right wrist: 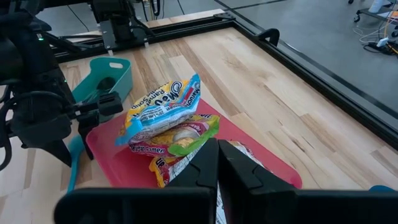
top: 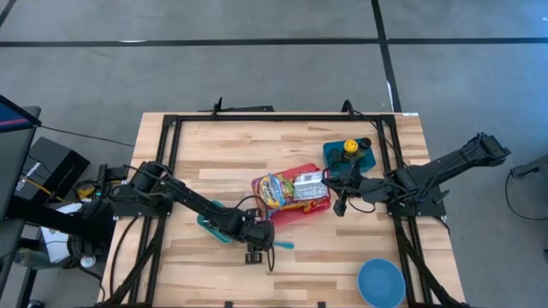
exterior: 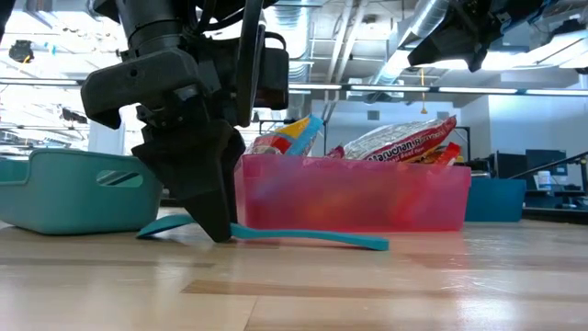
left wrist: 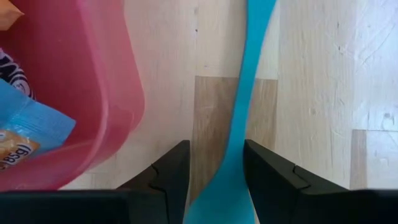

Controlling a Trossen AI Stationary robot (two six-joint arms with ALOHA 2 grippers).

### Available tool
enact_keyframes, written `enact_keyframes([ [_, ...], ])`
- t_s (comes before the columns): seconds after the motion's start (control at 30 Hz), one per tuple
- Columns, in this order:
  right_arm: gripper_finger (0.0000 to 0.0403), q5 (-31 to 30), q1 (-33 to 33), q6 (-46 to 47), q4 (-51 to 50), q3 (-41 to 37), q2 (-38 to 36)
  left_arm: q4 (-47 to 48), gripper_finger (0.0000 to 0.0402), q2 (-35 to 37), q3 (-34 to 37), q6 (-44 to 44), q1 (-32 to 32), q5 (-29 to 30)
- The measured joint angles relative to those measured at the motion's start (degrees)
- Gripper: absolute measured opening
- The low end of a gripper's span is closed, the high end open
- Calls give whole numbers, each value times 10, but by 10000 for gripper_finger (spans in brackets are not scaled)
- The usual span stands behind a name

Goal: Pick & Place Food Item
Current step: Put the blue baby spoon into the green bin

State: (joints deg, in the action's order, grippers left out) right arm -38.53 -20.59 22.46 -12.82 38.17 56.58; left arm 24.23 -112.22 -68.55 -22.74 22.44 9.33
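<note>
1. Left tool (exterior: 213,225) down at the table (top: 214,150), fingers (left wrist: 171,174) half-closed on either side of a thin teal spatula (exterior: 303,238) lying flat just near of the pink bin (exterior: 354,193); they're around the neck by the head, not yet closed on it.
2. Risk: flat, thin handle could slip or pivot out on lifting, or scrape along the wood.
3. Risk: long free end swinging into the pink bin wall just beside it, nudging the bin.
4. Food packets (right wrist: 165,115) heaped in the pink bin, noodle pack on top, standing above the rim; easily snagged.
5. Right tool (right wrist: 217,171) shut and empty, hovering over the bin's right end; collision possible if both reach in.
6. Teal basket (top: 210,224) close on the left, under the left arm.
7. Open room: bare wood near and far-left; blue bowl (top: 381,282) at the near-right corner, blue tray (top: 349,154) with a bottle far-right.
</note>
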Motion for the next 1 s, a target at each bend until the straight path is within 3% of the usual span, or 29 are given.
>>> enact_keyframes([
  [0.53, 0, 0, 0, 0, 0, 0, 0, -7, 55, -1, 0, 0, 0, 7],
  [1.0, 0, 0, 0, 0, 0, 0, 0, -33, 41, -1, 0, 0, 1, -3],
])
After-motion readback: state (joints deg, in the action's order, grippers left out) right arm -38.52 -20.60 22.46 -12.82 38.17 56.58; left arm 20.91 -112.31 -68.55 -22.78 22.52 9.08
